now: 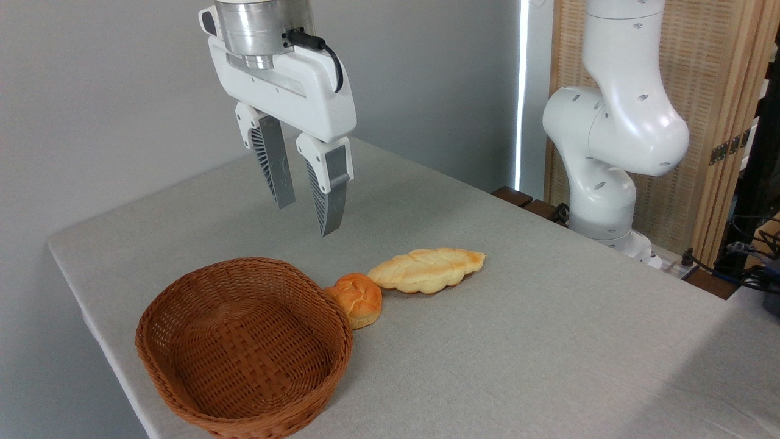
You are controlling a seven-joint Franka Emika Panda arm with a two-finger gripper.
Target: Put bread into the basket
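Observation:
The bread (426, 269), a long pale golden braided loaf, lies flat on the grey table (548, 341) near the middle. Left of it stands the oval brown wicker basket (244, 347), with nothing inside it. My gripper (306, 218) hangs in the air above the basket's far rim, up and to the left of the bread. Its two grey fingers (329, 195) are apart and hold nothing.
A small round orange-brown bun (358, 298) rests against the basket's right rim, touching the loaf's left tip. The arm's white base (609, 152) stands at the back right. The table's left edge runs just left of the basket.

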